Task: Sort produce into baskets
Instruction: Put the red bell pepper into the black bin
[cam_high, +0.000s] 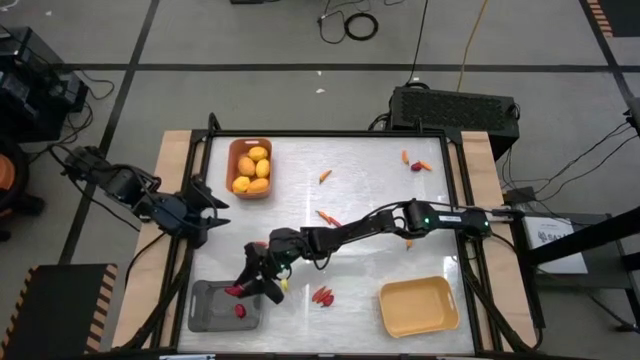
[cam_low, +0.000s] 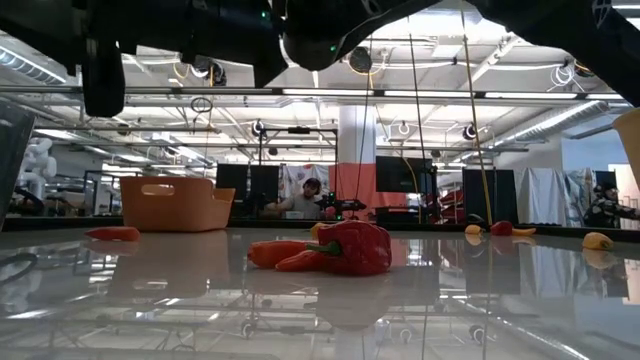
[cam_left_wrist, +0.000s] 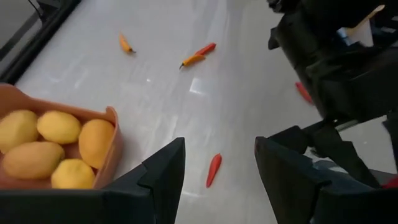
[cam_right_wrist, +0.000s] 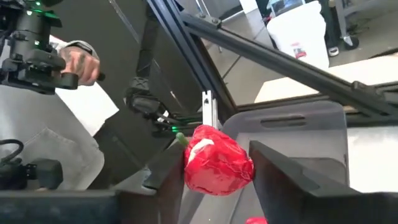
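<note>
**Red pepper being held over the grey tray**

A small red pepper (cam_right_wrist: 216, 160) is being held between the fingers of the right gripper (cam_high: 252, 282), whose arm is being stretched across the table (cam_high: 380, 170) toward its near left corner. The pepper is being kept above the grey tray (cam_high: 212, 312), just inside the tray's rim, and another red piece (cam_high: 240, 311) is lying in that tray. In the right wrist view a person's hand (cam_right_wrist: 81, 62) is being seen beyond the table frame, gripping a dark handle.

The left gripper (cam_left_wrist: 219, 163) is being held with its jaws apart and empty at the table's left edge, beside the orange-brown tray (cam_high: 249, 168), in which yellow lemon-like fruits (cam_high: 252, 170) are being kept. A thin orange-red stick (cam_left_wrist: 213, 170) is lying on the table just ahead of those fingers.

The yellow tray (cam_high: 419, 305) is being left at the near right. Loose pieces are being left scattered on the table: a red cluster (cam_high: 322, 295) near the middle front, carrot-like sticks (cam_high: 327, 216) at the centre, and more (cam_high: 416, 162) at the far right.
</note>
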